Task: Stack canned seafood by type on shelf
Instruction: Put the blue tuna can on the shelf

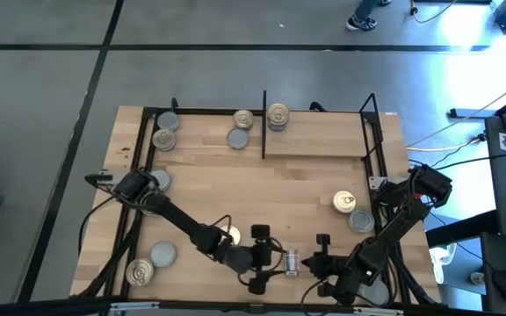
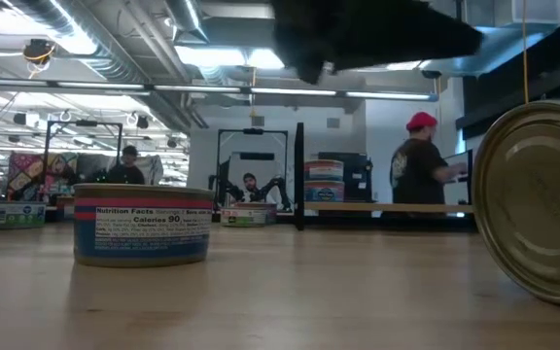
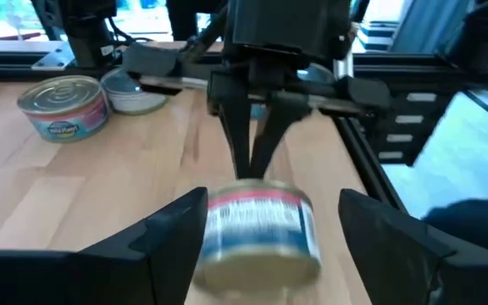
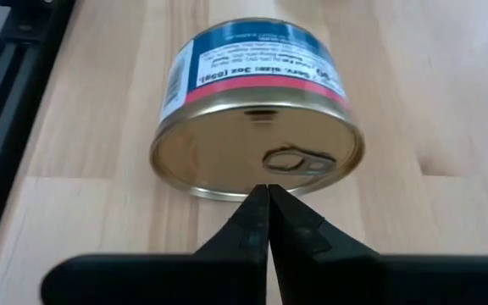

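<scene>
One tin [image 1: 290, 262] of the canned seafood lies on its round wall near the table's front edge, between my two grippers. Its pull-tab lid [image 4: 261, 161] faces my right gripper [image 4: 267, 191], which is shut, its tips low in front of the lid. My left gripper [image 3: 265, 212] is open, with its fingers above and beside the tin. The shelf [image 1: 314, 145] at the far edge holds two tins, stacked [image 1: 277, 116] beside the black divider [image 1: 263, 123]. My left gripper has one finger [image 3: 176, 224] close beside the tin's round wall; whether it touches I cannot tell. My right gripper slants down from the table's right side, its shut fingertips [image 4: 257, 207] at the lid's lower rim [image 4: 227, 193]. I cannot tell whether they touch it.
Loose tins stand on the tabletop: two at the right [image 1: 344, 202] [image 1: 361, 219], two at the front left [image 1: 163, 254] [image 1: 139, 272], one under the left arm [image 1: 228, 235], one by the left frame [image 1: 158, 180]. Bare wood lies mid-table. People show in the room beyond.
</scene>
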Motion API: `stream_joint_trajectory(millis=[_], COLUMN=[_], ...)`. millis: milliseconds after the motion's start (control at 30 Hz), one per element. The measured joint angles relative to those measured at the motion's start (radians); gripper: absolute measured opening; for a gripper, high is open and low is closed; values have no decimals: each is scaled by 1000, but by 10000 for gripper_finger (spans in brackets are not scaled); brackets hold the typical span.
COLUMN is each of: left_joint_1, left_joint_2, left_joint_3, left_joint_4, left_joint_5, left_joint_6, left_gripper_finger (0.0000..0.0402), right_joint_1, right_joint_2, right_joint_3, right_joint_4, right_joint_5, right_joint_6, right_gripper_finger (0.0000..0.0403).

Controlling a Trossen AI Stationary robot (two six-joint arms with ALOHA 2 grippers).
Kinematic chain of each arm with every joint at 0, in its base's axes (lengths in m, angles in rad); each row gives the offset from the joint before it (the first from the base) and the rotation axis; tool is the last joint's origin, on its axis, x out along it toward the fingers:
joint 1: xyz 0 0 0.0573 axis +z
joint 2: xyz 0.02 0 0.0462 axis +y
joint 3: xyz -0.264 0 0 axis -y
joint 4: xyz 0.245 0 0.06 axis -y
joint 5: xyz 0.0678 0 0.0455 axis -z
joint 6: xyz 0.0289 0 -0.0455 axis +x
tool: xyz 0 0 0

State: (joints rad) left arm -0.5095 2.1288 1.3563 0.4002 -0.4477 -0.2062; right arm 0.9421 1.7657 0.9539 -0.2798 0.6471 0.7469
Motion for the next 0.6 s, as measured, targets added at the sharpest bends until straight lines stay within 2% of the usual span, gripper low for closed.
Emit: stream_joint_trajectory(millis=[100, 200, 300, 433, 600], left_joint_1=[15, 21, 21, 26, 27], left_joint_2=[48, 64, 70, 71, 71], left_joint_3=[77, 127, 131, 124, 124], left_joint_4=[-27, -130, -195, -198, -183], left_joint_5=[1, 0, -1, 1, 9], left_joint_6=[0, -5, -50, -89, -65], left_gripper_finger=[265, 265, 265, 265, 265], right_joint_1=[0, 0, 0, 0, 0], right_joint_2=[0, 0, 0, 0, 0], right_joint_3=[0, 0, 0, 0, 0], right_joint_4=[-2, -3, -4, -6, -6], right_joint_5=[12, 12, 12, 15, 16], right_joint_6=[-1, -1, -2, -19, -19], right_gripper_finger=[10, 10, 10, 10, 10])
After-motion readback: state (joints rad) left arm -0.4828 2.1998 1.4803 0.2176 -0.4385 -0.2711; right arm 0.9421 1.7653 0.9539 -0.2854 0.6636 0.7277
